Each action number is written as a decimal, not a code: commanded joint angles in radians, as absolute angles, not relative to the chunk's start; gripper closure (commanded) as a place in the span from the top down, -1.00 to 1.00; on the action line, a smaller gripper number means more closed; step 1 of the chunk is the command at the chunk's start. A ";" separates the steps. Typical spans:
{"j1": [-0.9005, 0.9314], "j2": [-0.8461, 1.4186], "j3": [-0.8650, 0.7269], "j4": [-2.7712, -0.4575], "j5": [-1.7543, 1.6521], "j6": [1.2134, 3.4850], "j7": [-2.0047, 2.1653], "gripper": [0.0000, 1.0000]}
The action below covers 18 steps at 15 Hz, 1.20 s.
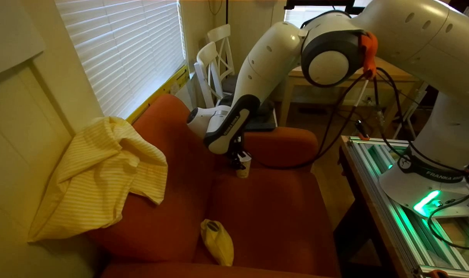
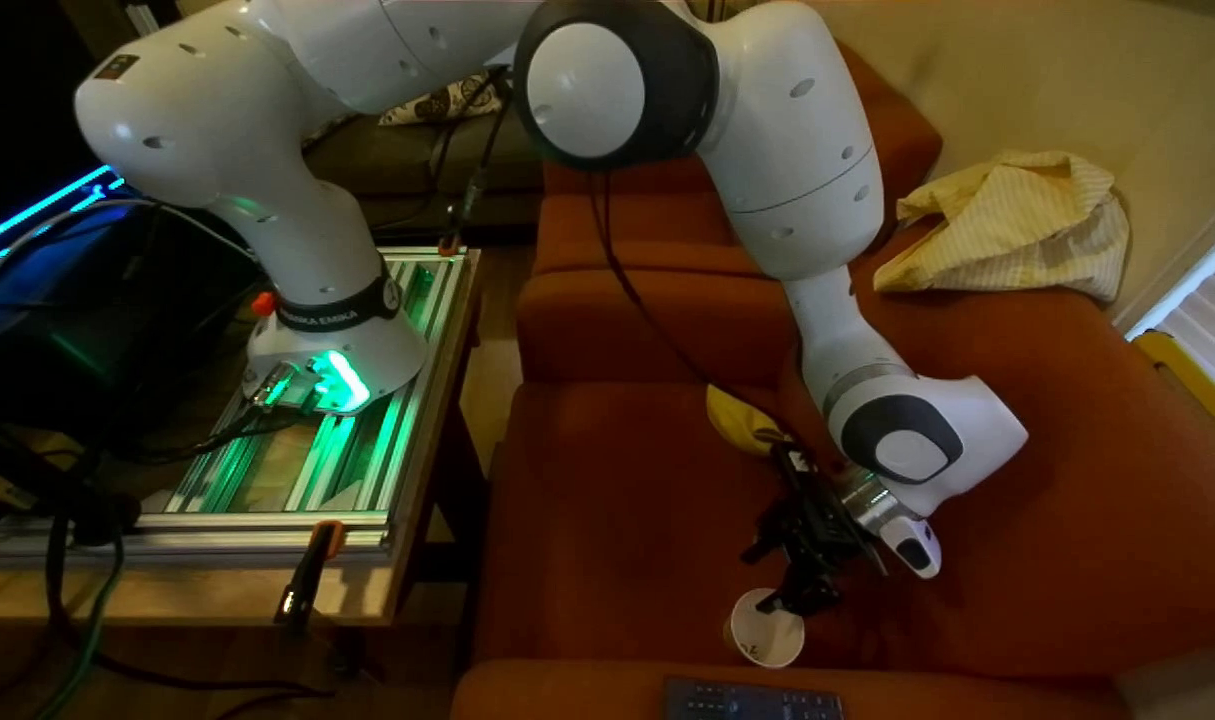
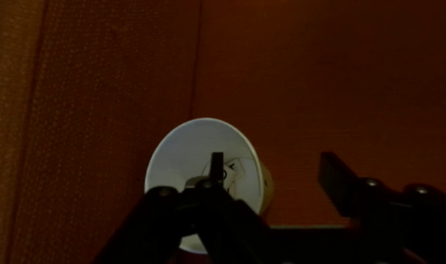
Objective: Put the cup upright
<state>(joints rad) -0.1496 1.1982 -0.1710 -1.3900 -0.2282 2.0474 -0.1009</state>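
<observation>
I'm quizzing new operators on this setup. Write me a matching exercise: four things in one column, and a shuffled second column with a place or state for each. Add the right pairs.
Things
1. White cup
2. Gripper
3. Striped cloth
4. Robot base

Places and states
A. Draped over the sofa back
B. Showing a bright green light
C. Mouth up, with lettered pieces inside
D. Fingers apart

Right pairs
1-C, 2-D, 3-A, 4-B
</observation>
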 commanded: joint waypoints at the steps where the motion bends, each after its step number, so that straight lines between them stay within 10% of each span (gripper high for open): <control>1: -0.152 1.139 -0.157 -1.455 -0.226 2.119 -0.105 1.00; 18: -0.216 0.675 -0.139 -2.040 0.011 2.666 0.000 1.00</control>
<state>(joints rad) -0.2245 0.7774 -0.1232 -1.9074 -0.0170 2.6151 -0.0446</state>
